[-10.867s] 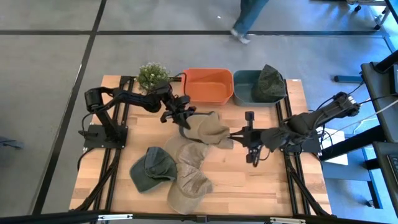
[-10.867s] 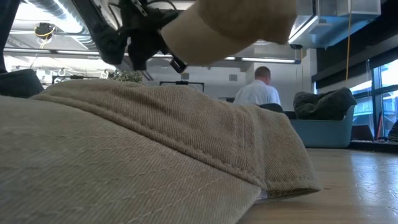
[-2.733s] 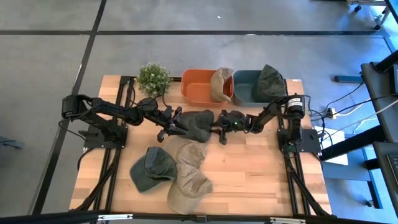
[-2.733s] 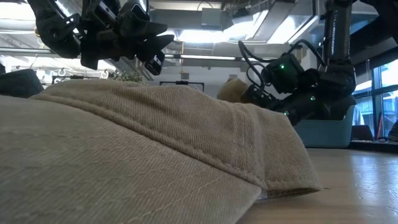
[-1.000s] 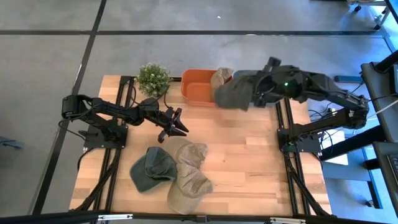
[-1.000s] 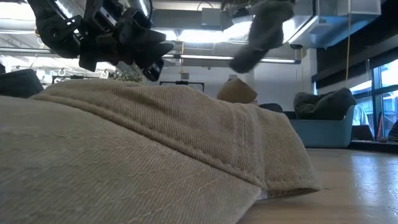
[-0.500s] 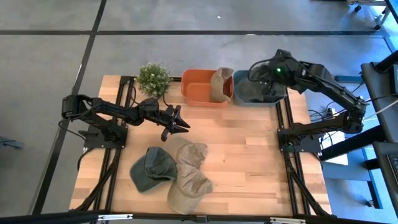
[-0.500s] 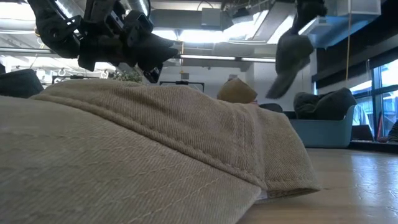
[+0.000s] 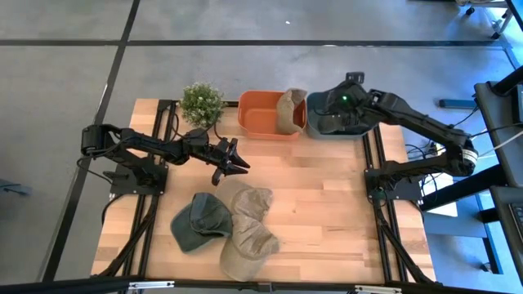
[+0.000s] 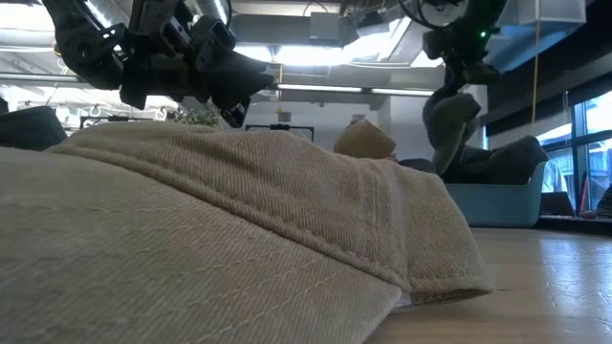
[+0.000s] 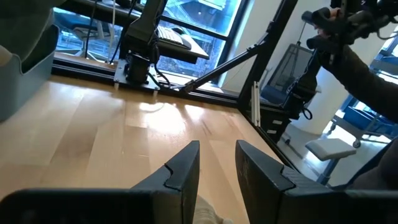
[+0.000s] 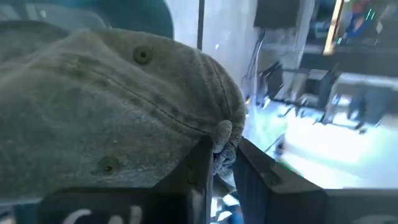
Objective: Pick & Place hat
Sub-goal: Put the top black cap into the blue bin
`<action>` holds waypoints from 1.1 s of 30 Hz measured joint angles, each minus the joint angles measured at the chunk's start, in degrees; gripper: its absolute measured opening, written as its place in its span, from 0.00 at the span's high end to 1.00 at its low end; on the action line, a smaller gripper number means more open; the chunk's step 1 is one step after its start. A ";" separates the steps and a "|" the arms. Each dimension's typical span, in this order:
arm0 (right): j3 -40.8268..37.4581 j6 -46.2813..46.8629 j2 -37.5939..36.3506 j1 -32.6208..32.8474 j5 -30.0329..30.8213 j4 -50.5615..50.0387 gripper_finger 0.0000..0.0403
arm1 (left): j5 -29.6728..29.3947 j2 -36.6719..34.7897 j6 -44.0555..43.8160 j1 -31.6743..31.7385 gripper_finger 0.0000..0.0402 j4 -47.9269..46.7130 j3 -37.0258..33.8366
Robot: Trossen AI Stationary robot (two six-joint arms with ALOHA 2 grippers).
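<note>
A dark green hat [image 10: 449,122] hangs from my right gripper [image 10: 466,59], which is shut on it above the blue-grey bin [image 10: 502,205] at the table's far right; the same hat [image 12: 106,106] fills the right wrist view. Another dark hat [image 10: 502,155] lies in that bin. A tan hat [image 9: 289,110] leans on the right wall of the orange bin [image 9: 263,118]. My left gripper [image 9: 237,161] stands level over the table's middle left, open, with nothing between its fingers [image 11: 183,171]. A green hat [image 9: 200,220] and two tan hats [image 9: 249,224] lie near the front edge. My right gripper pinches a bunched bit of the hat's edge [image 12: 222,134] between its two fingers [image 12: 200,163]. The fingers come slanting down from above. The hat hangs slack below them, its lower end [image 10: 442,164] down near the bin's rim; whether it touches the bin I cannot tell.
A potted plant [image 9: 200,100] stands at the far left of the bins. The big tan hat [image 10: 220,239] in front blocks most of the low view. Bare wood [image 9: 327,204] lies between the bins and the near edge on the right.
My right gripper has carried the dark green hat from the table's middle toward its far side, over the blue-grey bin, and has rolled. The hat now dangles low above that bin.
</note>
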 joint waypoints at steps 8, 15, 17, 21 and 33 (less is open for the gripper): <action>-0.89 -7.02 0.02 1.39 -0.29 5.14 0.87 | 0.00 0.00 1.58 0.00 0.75 -0.02 -0.02; -0.89 -11.16 0.02 3.27 -0.18 6.83 0.87 | -0.01 0.00 3.95 -0.02 0.75 -0.02 -0.02; -0.89 -11.23 0.02 2.41 0.65 5.95 0.87 | -0.02 0.00 3.96 -0.01 0.75 0.00 -0.02; -0.89 -12.26 0.02 0.38 0.90 1.94 0.87 | 0.00 0.00 3.92 0.00 0.75 -0.02 -0.02; -0.89 -10.72 0.09 -4.86 -4.29 -1.34 0.85 | 0.00 0.00 2.92 0.00 0.75 -0.02 -0.02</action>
